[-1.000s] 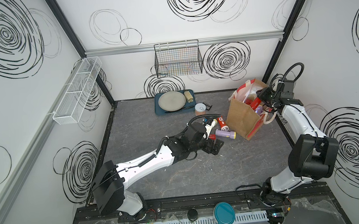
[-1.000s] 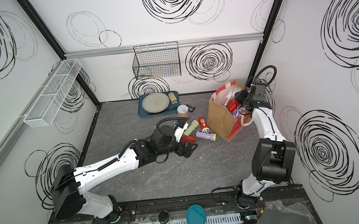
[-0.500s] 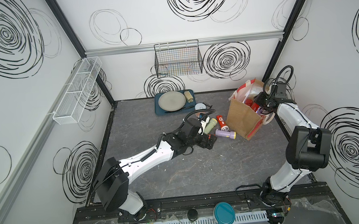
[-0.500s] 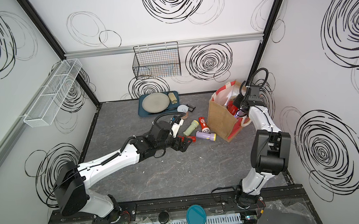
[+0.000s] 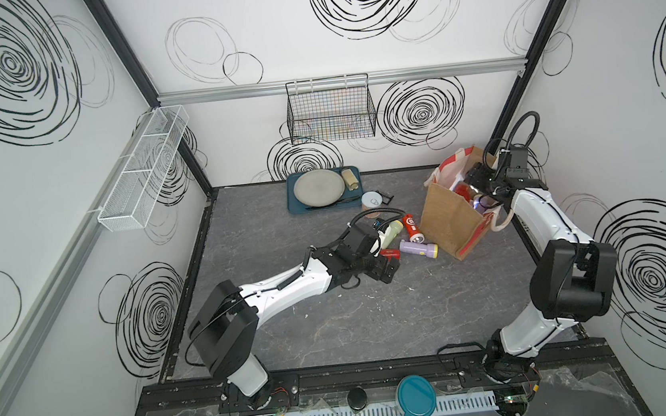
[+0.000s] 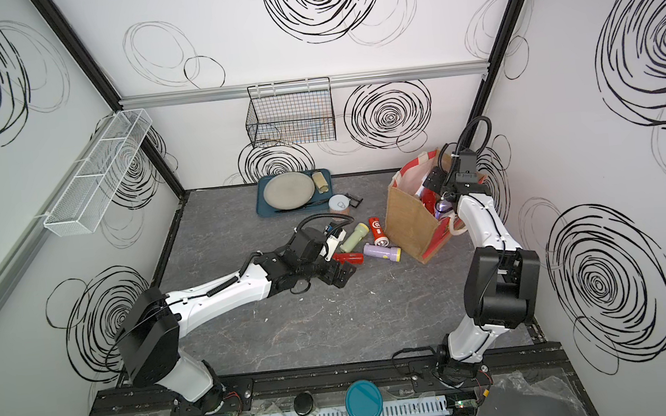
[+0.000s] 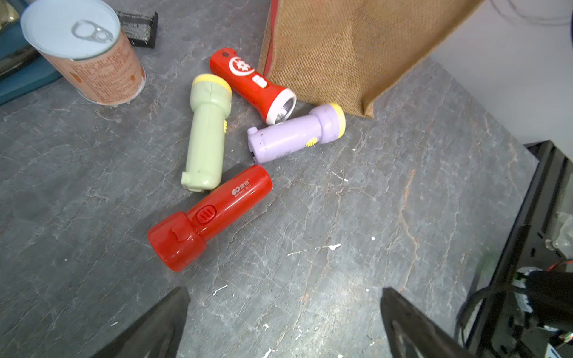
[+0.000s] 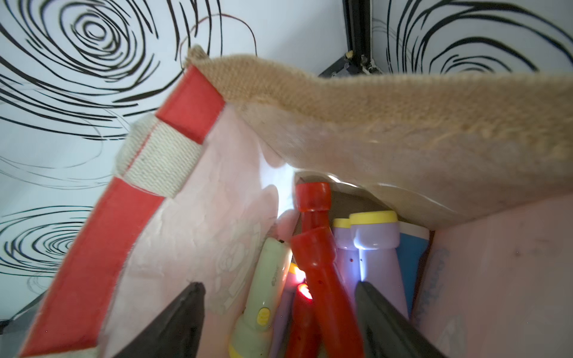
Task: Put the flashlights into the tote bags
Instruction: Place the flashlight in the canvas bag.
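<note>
**A:** Just ahead of the left hand [image 7: 283, 289], what is lying closest?

**B:** A red flashlight [image 7: 209, 217]. The hand is hovering low over the tabletop [image 7: 372, 217] with its fingers spread wide and nothing between them. The flashlight is lying flat, straight ahead, just beyond the fingertips.

**A:** Which way is its long axis running?

**B:** It is slanting across the hand's opening. The wide head is sitting nearer the hand, and the tail is pointing away toward the other flashlights. I'm judging that the wrist is going to need a turn before the fingers can close across the barrel.

**A:** Which arm is sitting nearer?

**B:** The left one, clearly. The right arm is reaching into the bag [image 7: 350, 46], well apart from these.

**A:** How many are you counting?

**B:** Four on the tabletop. After the red one comes a pale green flashlight [image 7: 206, 133], its tail touching the red one's tail or nearly so. A lilac flashlight [image 7: 294, 136] is lying beside it. Farthest, an orange-red flashlight [image 7: 251, 83] is resting just beside the bag's brown wall. One tin [image 7: 90, 62] is standing off to the side.

**A:** And beyond?

**B:** One bag. The right hand [image 8: 279, 285] is hanging inside its mouth with its fingers spread, pinching nothing as far as I can tell. A pile [image 8: 322, 272] is lying inside, and at least six are showing: red, pale green, lilac and blue. Deeper ones are hiding.
</note>
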